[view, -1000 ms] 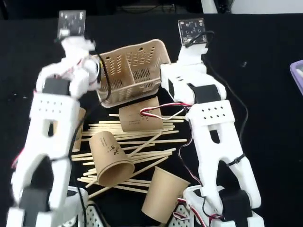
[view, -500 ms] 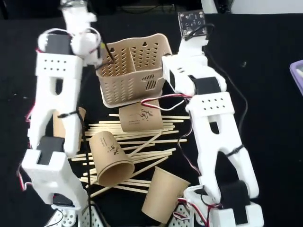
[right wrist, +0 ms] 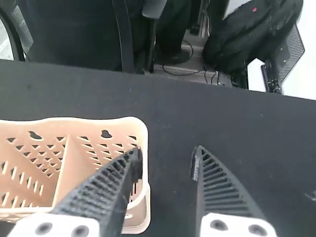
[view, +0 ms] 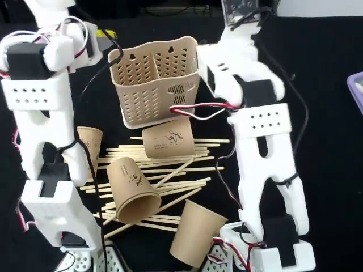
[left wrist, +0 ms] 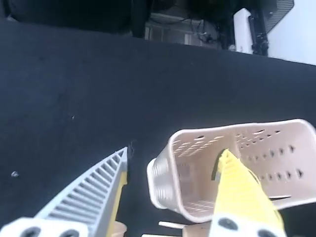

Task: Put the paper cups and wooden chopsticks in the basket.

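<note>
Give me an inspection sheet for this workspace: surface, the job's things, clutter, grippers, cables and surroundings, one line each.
Surface: black table.
Job's things: basket at the far side, two compartments, nothing seen inside. Cup below the basket, middle cup and near cup lie on their sides; fourth cup is partly hidden by the left arm. Chopsticks are scattered under and between the cups.
Clutter: purple object at the table's edge.
Grippers: left gripper open and empty by the basket; right gripper open and empty at a basket corner.
Cables: wire sags from the right arm across the basket's lower front.
Surroundings: dark bag beyond the table.
</note>
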Tool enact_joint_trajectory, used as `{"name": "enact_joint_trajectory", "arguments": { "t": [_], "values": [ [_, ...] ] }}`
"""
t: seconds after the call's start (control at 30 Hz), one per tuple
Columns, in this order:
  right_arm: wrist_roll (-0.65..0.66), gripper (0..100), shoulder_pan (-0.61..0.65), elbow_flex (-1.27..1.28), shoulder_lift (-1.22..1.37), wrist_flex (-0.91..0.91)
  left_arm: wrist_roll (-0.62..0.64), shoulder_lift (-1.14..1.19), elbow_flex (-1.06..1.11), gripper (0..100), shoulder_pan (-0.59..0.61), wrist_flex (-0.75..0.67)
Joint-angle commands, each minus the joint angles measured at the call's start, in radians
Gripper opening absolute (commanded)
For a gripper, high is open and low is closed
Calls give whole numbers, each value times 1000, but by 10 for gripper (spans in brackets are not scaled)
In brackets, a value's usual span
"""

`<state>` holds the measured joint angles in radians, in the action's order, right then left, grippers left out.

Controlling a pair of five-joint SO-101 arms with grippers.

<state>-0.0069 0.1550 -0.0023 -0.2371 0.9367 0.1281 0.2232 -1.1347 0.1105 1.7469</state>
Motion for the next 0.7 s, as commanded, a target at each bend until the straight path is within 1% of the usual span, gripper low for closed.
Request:
{"name": "enact_joint_trajectory", "arguments": {
  "t": [0.0,0.1,0.17,0.2,0.33,0.43,0.5,0.57,0.67],
  "values": [
    [11,180,9,-131,-10,152,-15,-17,-31,289,50,14],
    [14,180,12,-137,-48,284,-15,-75,-13,288,117,15],
    [14,181,11,-119,-87,338,-25,-144,53,288,166,15],
    [26,181,12,-93,-110,342,-52,-189,101,288,188,15],
    [100,181,38,90,-255,316,-207,-400,429,288,268,14],
    [164,181,81,317,-409,273,-324,-552,731,288,321,3],
    [219,181,123,487,-503,213,-368,-631,944,288,357,-63],
    [293,181,166,645,-593,160,-376,-700,1156,288,410,-189],
    [379,181,282,794,-713,158,-381,-798,1426,288,473,-354]
  ]
}}
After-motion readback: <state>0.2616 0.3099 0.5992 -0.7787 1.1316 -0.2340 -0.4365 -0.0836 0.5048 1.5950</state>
